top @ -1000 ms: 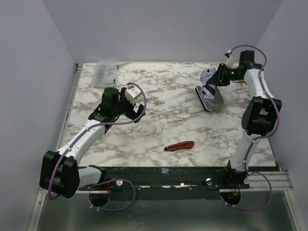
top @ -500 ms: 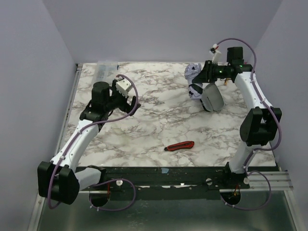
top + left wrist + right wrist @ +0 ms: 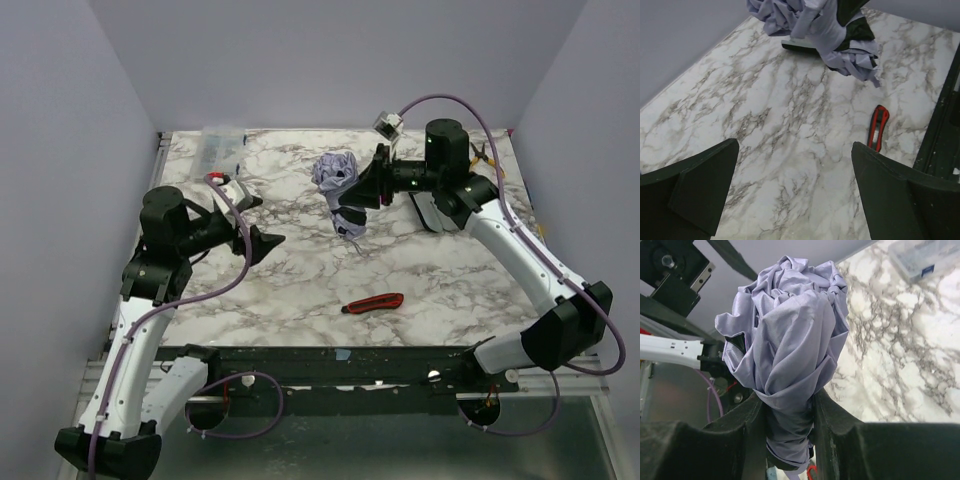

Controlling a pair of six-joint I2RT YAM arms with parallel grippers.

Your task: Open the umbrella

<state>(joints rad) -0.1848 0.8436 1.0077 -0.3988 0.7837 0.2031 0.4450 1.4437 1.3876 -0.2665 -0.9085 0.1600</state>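
Table: marble top, both arms reaching over it.
Umbrella: folded and crumpled, held up near table middle, between arms.
Right gripper: jaws pinched on bunched cloth; shaft not seen.
Left gripper: jaws spread wide, pointed at umbrella, well apart from it.
Risk: cloth may be torn or slipped free if only fabric is pulled.
Knife may be struck if bundle is dropped.

Right pincer carried umbrella toward centre; left pincer turned rightward.
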